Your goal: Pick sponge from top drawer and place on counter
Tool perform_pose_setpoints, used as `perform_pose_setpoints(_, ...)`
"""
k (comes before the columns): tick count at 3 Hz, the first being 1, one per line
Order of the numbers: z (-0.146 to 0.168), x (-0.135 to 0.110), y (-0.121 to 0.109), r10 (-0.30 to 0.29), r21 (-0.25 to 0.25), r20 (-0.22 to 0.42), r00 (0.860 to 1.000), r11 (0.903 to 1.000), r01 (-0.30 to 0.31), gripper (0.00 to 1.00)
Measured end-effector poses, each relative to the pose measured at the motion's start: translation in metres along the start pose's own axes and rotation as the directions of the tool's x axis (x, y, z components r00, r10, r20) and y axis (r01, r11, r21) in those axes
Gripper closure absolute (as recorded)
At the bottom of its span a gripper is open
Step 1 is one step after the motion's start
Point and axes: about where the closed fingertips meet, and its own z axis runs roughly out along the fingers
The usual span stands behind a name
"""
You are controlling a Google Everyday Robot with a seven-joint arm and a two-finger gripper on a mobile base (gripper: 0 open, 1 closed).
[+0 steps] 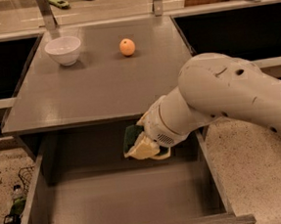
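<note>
The top drawer (124,204) is pulled open below the grey counter (103,83). My gripper (139,144) hangs above the drawer's back part, just under the counter's front edge, shut on the sponge (130,136). The sponge's dark green face shows at the left of the pale fingers (144,148); its yellow layer is mostly hidden by them. The sponge is lifted off the drawer bottom. My big white arm (227,96) comes in from the right and covers the counter's right front corner.
A white bowl (63,50) stands at the counter's back left and a round orange fruit (127,47) at the back middle. Black recessed basins (231,27) flank the counter. Speckled floor lies to the right of the drawer.
</note>
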Motion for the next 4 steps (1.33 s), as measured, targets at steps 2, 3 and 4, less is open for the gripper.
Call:
perform_pose_setpoints(2, 0.002, -0.055, -0.074, -0.038, -0.009, 0.005, 0.999, 0.9992, 0.038, 1.0)
perform_pose_setpoints(3, 0.002, -0.055, -0.079, -0.031, -0.007, 0.007, 0.999, 0.9995, 0.031, 1.0)
perform_pose_setpoints(4, -0.001, -0.053, -0.113, 0.019, 0.011, 0.027, 0.999, 0.9998, -0.019, 1.0)
